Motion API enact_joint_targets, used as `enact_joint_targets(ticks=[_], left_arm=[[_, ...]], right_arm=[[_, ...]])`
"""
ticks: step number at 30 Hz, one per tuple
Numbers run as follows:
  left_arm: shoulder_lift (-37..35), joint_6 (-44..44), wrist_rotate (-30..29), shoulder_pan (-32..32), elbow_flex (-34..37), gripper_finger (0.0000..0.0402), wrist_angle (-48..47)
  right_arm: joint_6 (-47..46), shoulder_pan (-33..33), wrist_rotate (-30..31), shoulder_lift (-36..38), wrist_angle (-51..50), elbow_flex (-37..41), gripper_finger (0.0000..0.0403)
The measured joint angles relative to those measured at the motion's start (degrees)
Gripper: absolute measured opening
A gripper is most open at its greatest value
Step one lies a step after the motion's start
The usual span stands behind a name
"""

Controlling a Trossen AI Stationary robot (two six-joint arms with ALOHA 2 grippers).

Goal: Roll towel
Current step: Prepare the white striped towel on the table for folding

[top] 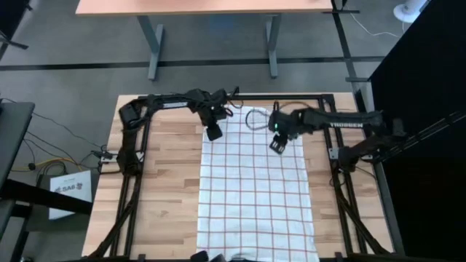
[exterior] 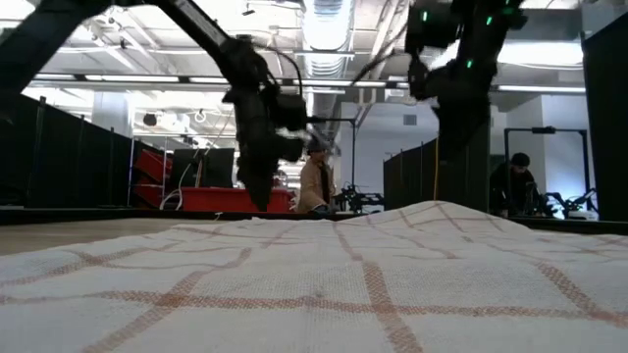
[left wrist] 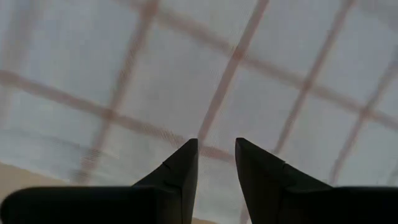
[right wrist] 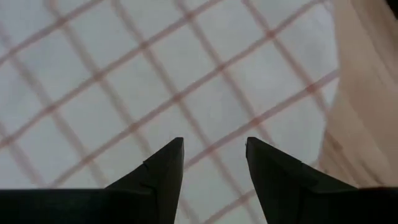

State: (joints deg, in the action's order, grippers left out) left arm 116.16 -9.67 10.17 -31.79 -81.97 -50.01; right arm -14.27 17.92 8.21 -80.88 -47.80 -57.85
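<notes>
Pale wooden planks make up the surface (top: 167,182) under me, ringed by a dark frame, with a second table standing on the grey floor off toward twelve o'clock. Spread flat down the middle of the surface lies the towel (top: 255,196), white with a grid of thin reddish-brown lines, running from the twelve o'clock end to the six o'clock edge; seen from the low camera it has a slight hump near its far end. My left claw (top: 214,132) hangs over the towel's eleven o'clock corner, right at the cloth's edge, and through my left wrist camera its two dark fingers (left wrist: 177,180) stand a narrow gap apart with nothing between them, the checked cloth and a sliver of bare wood beyond. My right claw (top: 277,145) hangs over the one o'clock corner, its fingers (right wrist: 158,177) parted a little wider, released and empty, pointing at the towel's edge where wood shows beside it. Beyond the surface, people stand in the room among dark partitions.
</notes>
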Motion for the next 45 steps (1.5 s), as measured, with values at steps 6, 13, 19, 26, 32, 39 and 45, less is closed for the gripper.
enact_joint_targets(ticks=[6,13,19,26,32,39,45], left_arm=[[1.78,1.89,-0.03,0.53,2.33,0.0093,-2.07],[-5.12,4.47,-0.18,2.77,11.49,0.0093,-1.07],[-12.66,6.5,-0.5,5.33,20.46,0.0093,1.33],[-16.24,8.24,-0.46,8.07,22.25,0.0093,7.83],[-16.26,8.48,0.01,10.46,22.27,0.0093,8.25],[-16.31,8.68,0.02,11.93,22.27,0.0093,8.33],[-16.35,8.8,-0.01,11.95,22.26,0.0093,8.38]], right_arm=[[9.29,5.84,-1.32,0.0,3.79,1.36,0.0162],[12.55,9.33,-3.47,-0.14,11.29,1.34,0.0162],[13.26,12.6,-6.67,-0.52,17.36,1.34,0.0162],[12.59,20.16,-14.27,-9.7,22.01,-2.96,0.0162],[12.2,26.59,-19.19,-22.67,14.34,-15.21,0.0162],[14.1,28.76,-36.1,-32.82,5.94,-22.3,0.0161],[17.89,26.9,-37.54,-34.66,4.56,-22.27,0.015]])
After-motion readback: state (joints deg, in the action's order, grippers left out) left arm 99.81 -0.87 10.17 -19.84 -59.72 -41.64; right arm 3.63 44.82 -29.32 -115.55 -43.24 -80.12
